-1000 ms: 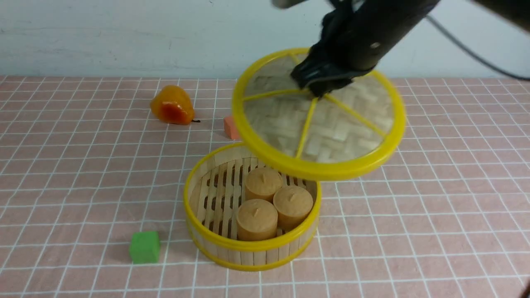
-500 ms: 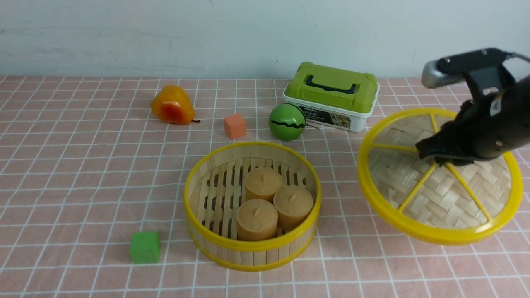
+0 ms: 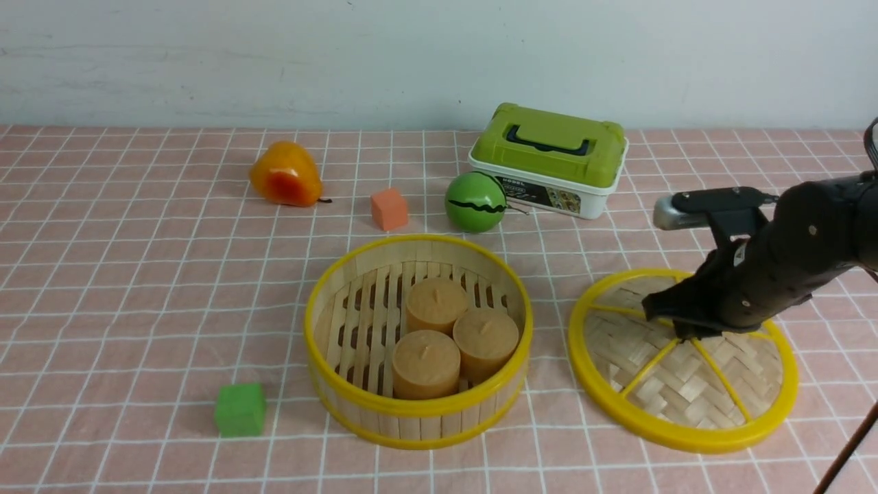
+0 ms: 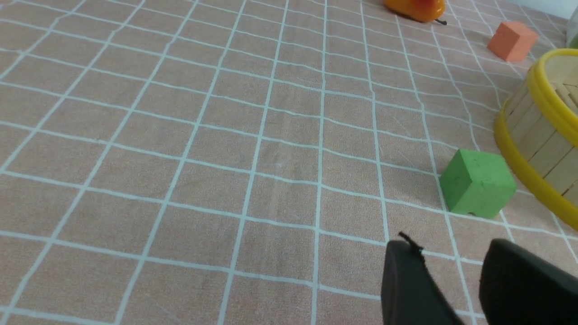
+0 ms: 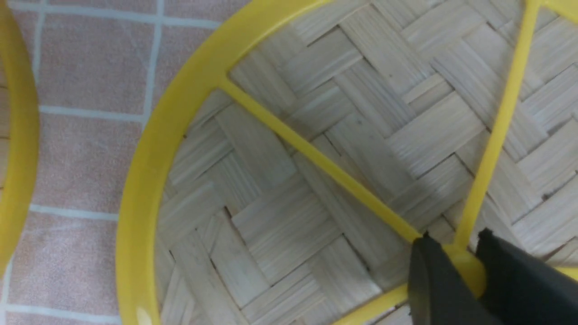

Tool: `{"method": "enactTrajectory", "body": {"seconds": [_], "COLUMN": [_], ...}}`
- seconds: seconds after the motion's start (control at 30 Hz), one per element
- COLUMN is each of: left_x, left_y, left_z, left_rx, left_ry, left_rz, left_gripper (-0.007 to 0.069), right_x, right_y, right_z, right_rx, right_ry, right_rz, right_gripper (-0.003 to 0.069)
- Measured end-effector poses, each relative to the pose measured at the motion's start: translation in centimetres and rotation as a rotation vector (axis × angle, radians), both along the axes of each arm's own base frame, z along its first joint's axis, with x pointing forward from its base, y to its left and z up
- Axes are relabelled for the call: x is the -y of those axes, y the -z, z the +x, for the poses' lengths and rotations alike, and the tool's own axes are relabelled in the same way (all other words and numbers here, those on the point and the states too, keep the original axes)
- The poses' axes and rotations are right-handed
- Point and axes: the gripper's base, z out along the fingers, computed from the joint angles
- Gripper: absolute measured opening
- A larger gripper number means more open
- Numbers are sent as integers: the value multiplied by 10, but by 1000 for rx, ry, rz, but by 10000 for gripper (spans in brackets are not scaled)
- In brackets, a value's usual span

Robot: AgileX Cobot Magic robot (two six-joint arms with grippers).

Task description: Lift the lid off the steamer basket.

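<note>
Tabletop [image 3: 171, 288]: stretched under everything, gridded with pale lines. Lid [image 3: 686, 370]: lay well over to the right of the basket, clear of its rim, flat or nearly so; could not be told for certain as fully resting on the table. Being round, offered no long axis to line up with. Sat directly below the right gripper [image 5: 454, 241], much nearer to that arm than to the left. Steamer basket [image 3: 418, 408]: stood upright and uncovered, slatted floor showing, with three buns [image 3: 425, 363] bunched together toward the right side of the floor. Box [image 3: 549, 165]: stood behind, toward the right, closed under a green lid; contents hidden.

Right gripper: parted only by the width of the knob [image 5: 472, 273], with a finger on either side, and so had hold of the lid. Left gripper [image 4: 447, 246]: stood a little apart at the tips, with nothing between, near the green cube [image 4: 478, 183] and away from the lid.

Judged nearly done: called next for settling the lid fully, opening the right fingers and lifting straight up off the knob. Risked dragging or tipping the lid if raised before letting go cleanly.
</note>
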Motion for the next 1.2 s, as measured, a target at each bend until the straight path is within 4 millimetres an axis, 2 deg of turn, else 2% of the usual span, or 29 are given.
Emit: {"method": "enactTrajectory", "body": {"seconds": [0.17,0.2,0.23,0.3,0.33,0.37,0.4,0.43,0.47,0.5,0.6,0.63,0.67,0.73,0.8,0.87,0.93,1.2], "left_x": [0,0,0,0,0,0,0,0,0,0,0,0,0,0,0,0,0,0], "left_y": [0,0,0,0,0,0,0,0,0,0,0,0,0,0,0,0,0,0], "left_z": [0,0,0,0,0,0,0,0,0,0,0,0,0,0,0,0,0,0], "left_rx": [0,0,0,0,0,0,0,0,0,0,0,0,0,0,0,0,0,0], "left_ry": [0,0,0,0,0,0,0,0,0,0,0,0,0,0,0,0,0,0], "left_rz": [0,0,0,0,0,0,0,0,0,0,0,0,0,0,0,0,0,0], "left_gripper": [239,239,239,239,239,239,239,239,239,239,239,239,239,239,239,239,239,239], "right_x": [0,1,2,4,7,7,10,12,13,18,25,26,30,32,36,38,39,41], "right_y": [-11,-33,-46,-76,-101,-105,-131,-147,-152,-171,-184,-185,-186,-185,-180,-177,-174,-173], "right_z": [-5,-14,-19,-33,-46,-49,-68,-84,-90,-121,-166,-172,-199,-211,-234,-244,-250,-253], "right_rx": [-1,30,52,119,183,194,275,328,348,426,514,524,567,584,612,628,639,644], "right_ry": [5,-4,-12,-22,-33,-35,-42,-47,-48,-48,-51,-51,-52,-53,-55,-56,-57,-59], "right_rz": [12,19,19,28,33,34,49,61,66,89,125,129,147,151,157,159,158,139], "right_gripper": [242,309,348,399,431,431,452,456,456,449,377,359,260,192,43,-3,-18,-22]}}
